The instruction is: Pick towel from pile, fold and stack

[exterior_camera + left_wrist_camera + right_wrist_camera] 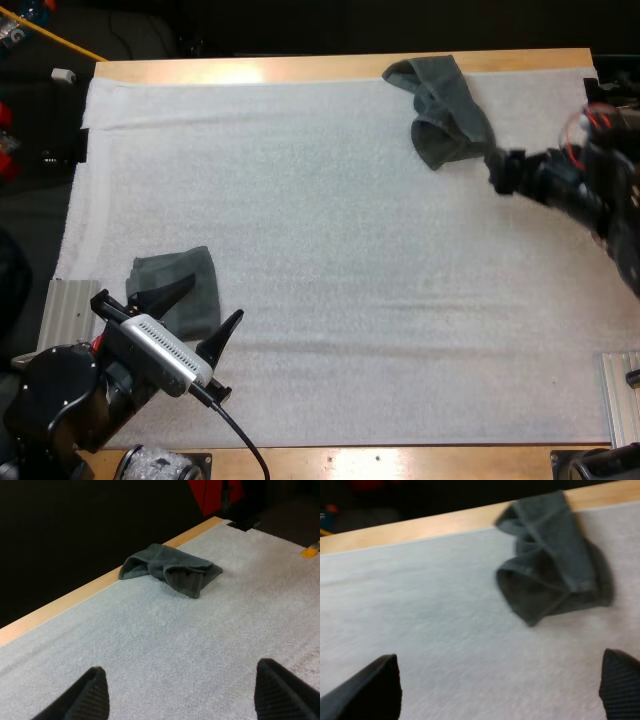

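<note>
High view: nearest, the left gripper (213, 298) hangs open and empty at the folded towel's (178, 290) edge. Farther off, the right gripper (496, 167), fingers apart and holding nothing, is just beside the crumpled towel (440, 112), which lies across the far edge of the mat (300, 200). A pinch there could snag the mat too. It could also catch one loose layer that slips.

Crumpled towel (445, 115) far right on mat (330, 250); folded towel (178, 267) near left (well apart).
</note>
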Controlling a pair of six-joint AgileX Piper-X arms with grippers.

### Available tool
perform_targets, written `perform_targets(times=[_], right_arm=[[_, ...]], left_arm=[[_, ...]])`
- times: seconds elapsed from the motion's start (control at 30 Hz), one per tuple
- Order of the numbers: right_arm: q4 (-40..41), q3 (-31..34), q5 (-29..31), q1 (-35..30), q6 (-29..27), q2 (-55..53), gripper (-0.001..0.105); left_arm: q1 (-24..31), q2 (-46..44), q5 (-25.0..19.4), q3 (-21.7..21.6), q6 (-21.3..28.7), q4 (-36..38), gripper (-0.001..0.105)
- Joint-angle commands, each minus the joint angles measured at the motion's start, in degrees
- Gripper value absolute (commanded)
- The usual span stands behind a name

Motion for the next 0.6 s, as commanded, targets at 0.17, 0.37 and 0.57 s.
perform_targets(times=[0.17, 0.37, 0.57], right_arm=[[-0.86, -8.14, 2.7, -0.05, 0.17, 12.2, 0.078], [-0.86, -15.38, 6.04, -0.05, -0.07, 23.48, 0.078], [-0.86, -20.7, 10.01, -0.05, -0.23, 33.12, 0.057]], left_arm=[[-0.21, 0.04, 0.32, -0.35, -0.5, -0.64, 0.059], [-0.21, 0.04, 0.32, -0.35, -0.5, -0.64, 0.059], [-0.21, 0.04, 0.32, -0.35, -0.5, -0.64, 0.059]])
